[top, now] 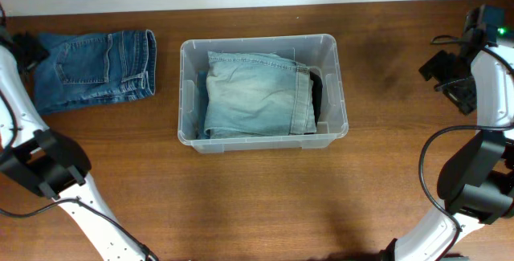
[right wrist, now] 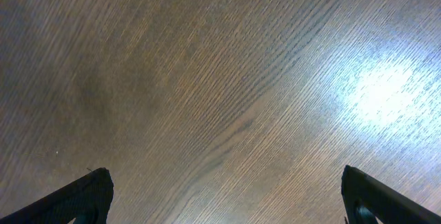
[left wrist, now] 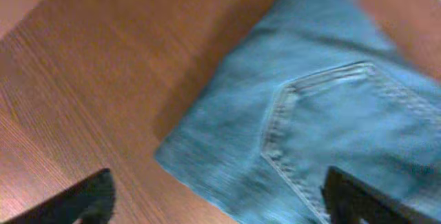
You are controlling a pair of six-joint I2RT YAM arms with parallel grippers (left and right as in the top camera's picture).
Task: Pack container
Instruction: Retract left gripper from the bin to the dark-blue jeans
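Note:
The clear plastic container [top: 257,38] stands mid-table. A folded pair of pale blue jeans [top: 257,94] lies in it, with something dark [top: 318,92] showing at their right side. A second, darker folded pair of jeans [top: 96,68] lies on the table at the far left. My left gripper [top: 30,52] hovers at that pair's left edge. In the left wrist view it [left wrist: 217,207] is open above the denim [left wrist: 331,114], one fingertip over wood, the other over a back pocket. My right gripper [top: 446,72] is open over bare table [right wrist: 224,79] at the far right, holding nothing.
The wooden table [top: 257,205] runs to a pale wall along the back edge. My two white arms reach in from the front edge, with black cables looping by the right one.

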